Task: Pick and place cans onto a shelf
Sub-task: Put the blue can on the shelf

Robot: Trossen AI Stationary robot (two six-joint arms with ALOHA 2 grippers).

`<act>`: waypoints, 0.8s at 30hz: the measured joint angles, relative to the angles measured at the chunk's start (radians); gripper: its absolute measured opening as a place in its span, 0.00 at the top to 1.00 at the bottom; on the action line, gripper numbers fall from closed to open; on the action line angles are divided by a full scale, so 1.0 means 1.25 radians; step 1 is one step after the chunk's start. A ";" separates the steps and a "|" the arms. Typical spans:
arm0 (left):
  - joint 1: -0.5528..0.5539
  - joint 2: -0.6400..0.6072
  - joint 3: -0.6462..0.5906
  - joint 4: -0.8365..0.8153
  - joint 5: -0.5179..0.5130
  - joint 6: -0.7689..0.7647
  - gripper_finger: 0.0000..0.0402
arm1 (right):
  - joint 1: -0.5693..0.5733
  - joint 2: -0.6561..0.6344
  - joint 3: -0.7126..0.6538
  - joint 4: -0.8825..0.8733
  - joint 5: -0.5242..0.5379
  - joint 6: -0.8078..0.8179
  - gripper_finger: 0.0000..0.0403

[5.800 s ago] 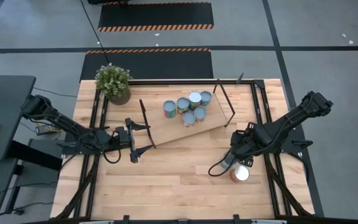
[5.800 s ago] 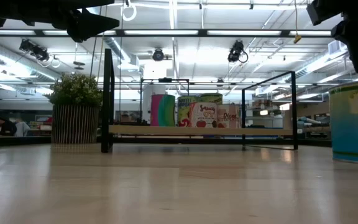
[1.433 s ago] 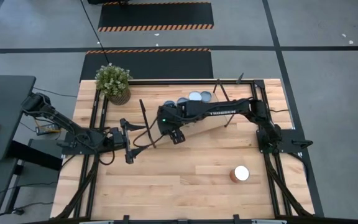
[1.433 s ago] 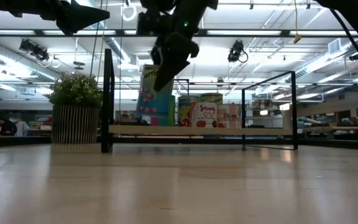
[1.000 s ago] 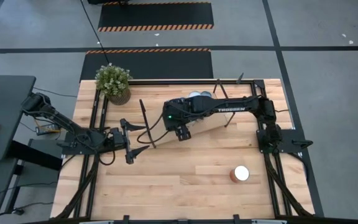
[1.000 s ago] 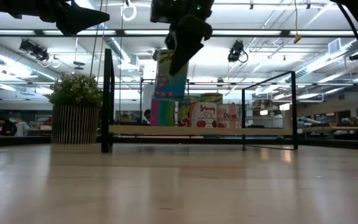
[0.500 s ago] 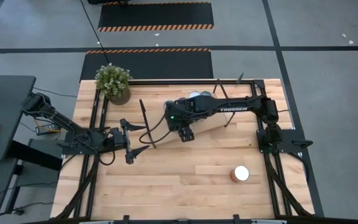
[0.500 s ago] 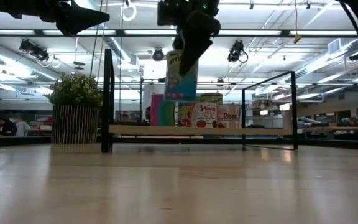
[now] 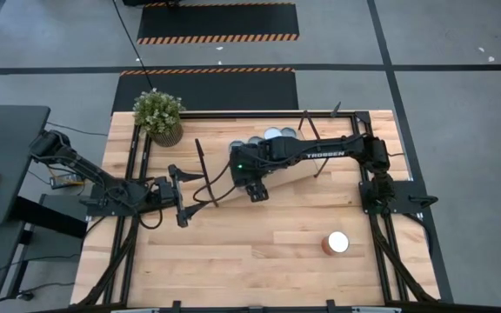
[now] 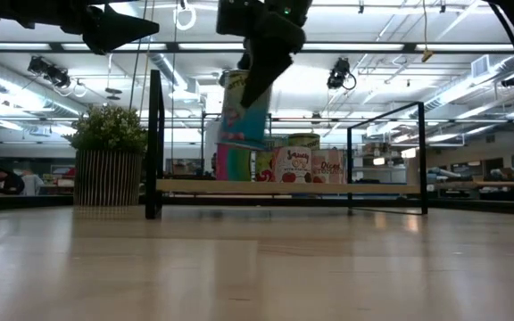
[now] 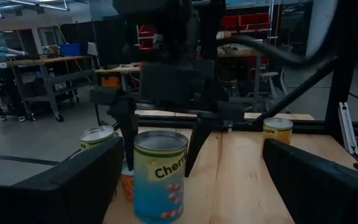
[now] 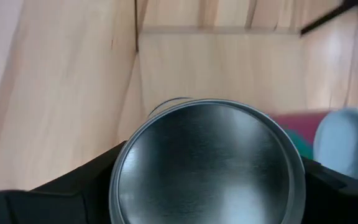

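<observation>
Above the shelf [image 10: 284, 186], right pincer [image 10: 255, 78] holds a can [image 10: 244, 111]; others stand there.

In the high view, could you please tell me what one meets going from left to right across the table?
Left gripper → right gripper, holding a can over the shelf → lone white-topped can.

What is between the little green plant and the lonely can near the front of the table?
In the high view, the shelf and the right gripper, holding a can, lie between the plant and the lone can.
</observation>
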 joint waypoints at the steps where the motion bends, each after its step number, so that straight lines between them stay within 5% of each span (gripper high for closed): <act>1: 0.000 0.000 0.000 0.000 0.000 0.000 0.03 | 0.000 0.000 -0.006 0.024 -0.005 0.000 0.18; 9: 0.000 0.000 0.000 0.000 0.000 0.002 0.03 | 0.000 0.013 -0.010 0.142 -0.014 -0.010 0.18; 24: 0.000 -0.001 0.000 0.001 0.000 0.016 0.03 | -0.042 0.073 0.039 0.150 -0.032 -0.061 0.18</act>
